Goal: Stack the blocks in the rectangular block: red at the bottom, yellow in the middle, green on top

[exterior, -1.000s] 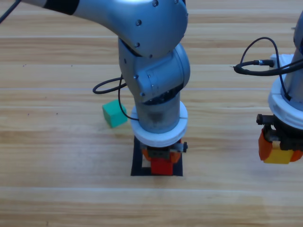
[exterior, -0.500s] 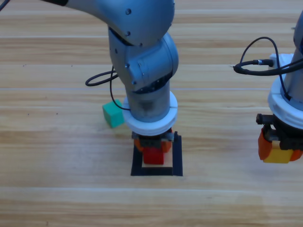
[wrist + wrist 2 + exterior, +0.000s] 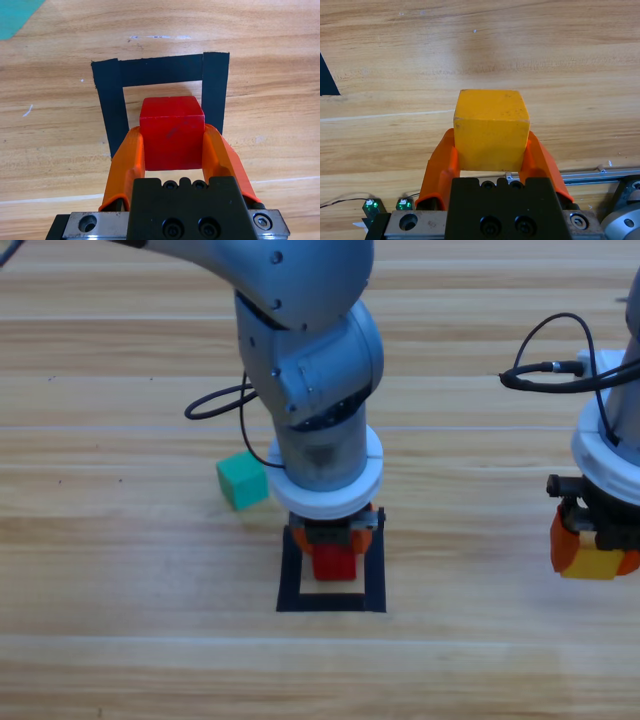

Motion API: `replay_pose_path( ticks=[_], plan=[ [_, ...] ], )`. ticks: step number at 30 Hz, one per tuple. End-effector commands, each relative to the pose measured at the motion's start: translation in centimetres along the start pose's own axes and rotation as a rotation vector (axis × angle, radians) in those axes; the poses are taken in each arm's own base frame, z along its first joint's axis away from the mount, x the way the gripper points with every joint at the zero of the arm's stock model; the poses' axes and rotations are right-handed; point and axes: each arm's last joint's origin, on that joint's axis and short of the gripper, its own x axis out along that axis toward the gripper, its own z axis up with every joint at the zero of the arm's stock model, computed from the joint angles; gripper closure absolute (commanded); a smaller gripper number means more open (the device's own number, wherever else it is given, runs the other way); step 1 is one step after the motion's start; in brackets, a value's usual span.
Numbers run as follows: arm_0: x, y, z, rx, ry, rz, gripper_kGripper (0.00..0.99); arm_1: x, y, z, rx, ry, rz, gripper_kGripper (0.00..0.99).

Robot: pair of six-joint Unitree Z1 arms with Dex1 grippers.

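While the left tool [image 3: 335, 545] stands over the black tape rectangle [image 3: 292, 575] on the wooden tabletop [image 3: 120, 640], its two orange jaws press the sides of the small matte red cube [image 3: 171, 131]. In the left wrist view this red cube sits inside the tape outline, near the side closest to the tool; I cannot tell if it touches the wood. The right tool [image 3: 592, 550] hangs near the right edge of the high view, well apart from the rectangle, and its jaws are closed on the small matte yellow cube [image 3: 491, 129], above bare wood. The small teal-green cube [image 3: 241, 480] lies on the tabletop, just beside the rectangle's upper left corner and next to the left arm.
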Motion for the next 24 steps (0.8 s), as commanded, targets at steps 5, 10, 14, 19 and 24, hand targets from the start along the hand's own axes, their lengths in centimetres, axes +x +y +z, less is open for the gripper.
replay_pose_path(
  ticks=[5, 10, 14, 19, 24],
  plan=[
    [2.9, -0.6, -0.5, -0.013, 0.025, 0.053, 0.760, -1.7, -1.4, 0.2, 0.018, -0.059, 0.052, 0.970],
    [2.9, -0.5, -0.6, -0.012, 0.027, 0.055, 0.760, -1.7, -1.4, 0.1, 0.018, -0.057, 0.052, 0.970],
    [2.6, -0.4, -1.0, -0.008, 0.029, 0.057, 0.758, -1.6, -1.4, 0.1, 0.018, -0.055, 0.049, 0.970],
    [2.5, -0.3, -1.4, -0.002, 0.029, 0.061, 0.760, -1.6, -1.5, 0.1, 0.018, -0.055, 0.049, 0.970],
    [2.4, -0.3, -1.6, 0.001, 0.030, 0.064, 0.758, -1.6, -1.5, 0.0, 0.018, -0.054, 0.048, 0.970]
  ],
)
